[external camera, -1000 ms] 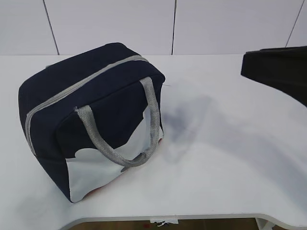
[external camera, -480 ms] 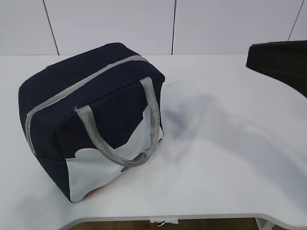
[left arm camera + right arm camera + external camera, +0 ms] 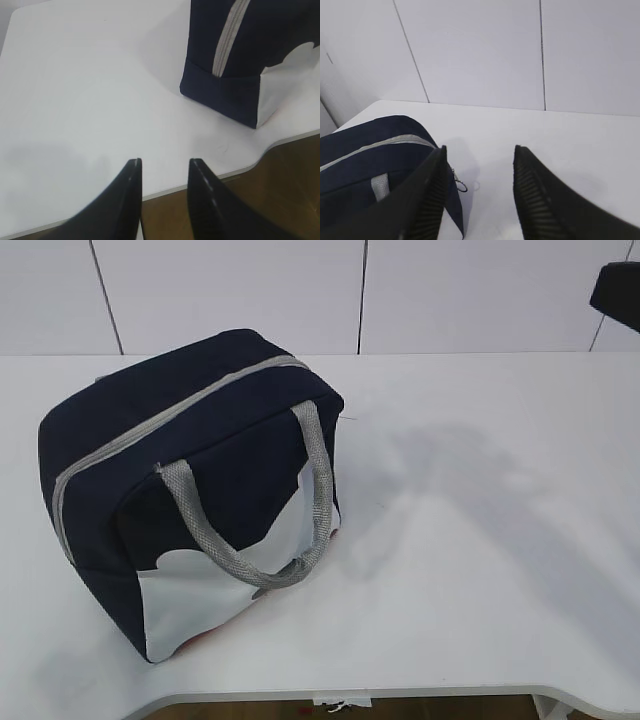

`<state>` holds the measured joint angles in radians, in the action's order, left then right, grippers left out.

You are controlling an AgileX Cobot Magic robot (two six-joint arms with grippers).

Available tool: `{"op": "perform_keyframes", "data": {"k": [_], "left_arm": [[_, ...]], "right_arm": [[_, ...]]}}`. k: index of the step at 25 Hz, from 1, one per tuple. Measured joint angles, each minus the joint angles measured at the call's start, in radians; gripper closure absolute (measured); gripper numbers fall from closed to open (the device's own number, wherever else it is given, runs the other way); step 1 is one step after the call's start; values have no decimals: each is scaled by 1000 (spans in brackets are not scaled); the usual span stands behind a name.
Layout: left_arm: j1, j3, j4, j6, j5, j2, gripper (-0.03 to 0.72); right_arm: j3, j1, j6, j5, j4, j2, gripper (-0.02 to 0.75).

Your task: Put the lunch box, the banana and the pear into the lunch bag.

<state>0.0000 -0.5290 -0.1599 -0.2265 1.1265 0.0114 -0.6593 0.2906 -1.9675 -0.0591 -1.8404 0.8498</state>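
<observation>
The navy lunch bag (image 3: 190, 490) stands on the white table (image 3: 480, 570) at the left, its grey zipper (image 3: 170, 415) shut and grey handle (image 3: 245, 520) hanging on the front. It shows in the left wrist view (image 3: 240, 65) and the right wrist view (image 3: 365, 170), where its metal ring pull (image 3: 461, 186) hangs at the end. My left gripper (image 3: 165, 162) is open and empty above the table's front edge, apart from the bag. My right gripper (image 3: 479, 148) is open and empty, raised beside the bag's ring end; only a dark part of that arm (image 3: 618, 295) shows at the exterior view's top right. Lunch box, banana and pear are out of view.
A white panelled wall (image 3: 360, 290) stands behind the table. The table's front edge (image 3: 235, 170) curves, with brown floor (image 3: 290, 200) below.
The right arm has moved up and to the right, nearly out of the exterior view. Its shadow on the table has faded. The bag has not moved.
</observation>
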Motion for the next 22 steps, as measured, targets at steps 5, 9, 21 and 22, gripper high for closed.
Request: {"op": "perform_keyframes", "data": {"k": [5,9,21,22], "left_arm": [[0,0,0,0,0,0,447],[0,0,0,0,0,0,447],[0,0,0,0,0,0,447],[0,0,0,0,0,0,447]], "right_arm": [[0,0,2,11,0,0,402],[0,0,2,11,2,0,402],[0,0,318,27,158,0,402],[0,0,365,36,197,0,402]]}}
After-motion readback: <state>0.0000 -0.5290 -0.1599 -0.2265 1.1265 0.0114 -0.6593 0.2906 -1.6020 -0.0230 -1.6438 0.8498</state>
